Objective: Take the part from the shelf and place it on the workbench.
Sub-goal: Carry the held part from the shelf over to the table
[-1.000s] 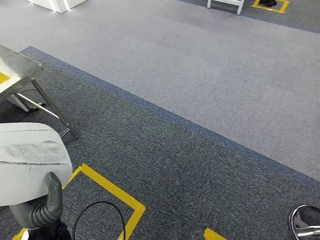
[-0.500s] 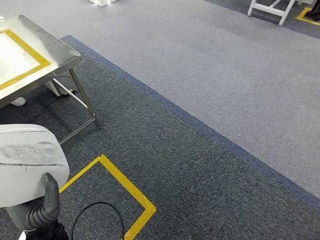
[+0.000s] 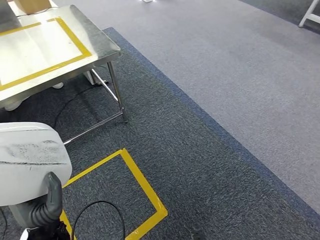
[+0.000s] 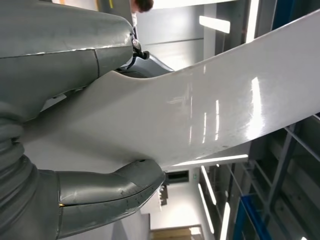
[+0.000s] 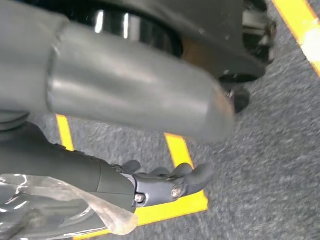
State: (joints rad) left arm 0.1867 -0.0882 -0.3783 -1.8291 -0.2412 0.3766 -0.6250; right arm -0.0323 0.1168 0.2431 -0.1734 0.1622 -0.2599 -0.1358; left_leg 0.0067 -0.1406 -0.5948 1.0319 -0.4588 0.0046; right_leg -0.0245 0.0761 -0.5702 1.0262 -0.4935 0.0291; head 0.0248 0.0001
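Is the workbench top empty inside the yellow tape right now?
Empty where visible: the workbench shows bare metal inside the yellow tape; its far left is cut off.

We see dark grey carpet (image 3: pixel 181 165) meeting a paler grey strip (image 3: pixel 226 55) along a bluish border. Yellow tape (image 3: pixel 141 180) marks a square on the floor. A steel tabletop (image 3: pixel 94 42) on metal legs, itself taped in yellow, stands nearby. Ceiling strip lights (image 4: pixel 213 22) glow overhead.

We see a steel workbench (image 3: pixel 99 44) with a yellow tape outline (image 3: pixel 71 37) on top, standing on dark carpet (image 3: pixel 181 165) marked with yellow floor tape (image 3: pixel 141 182).
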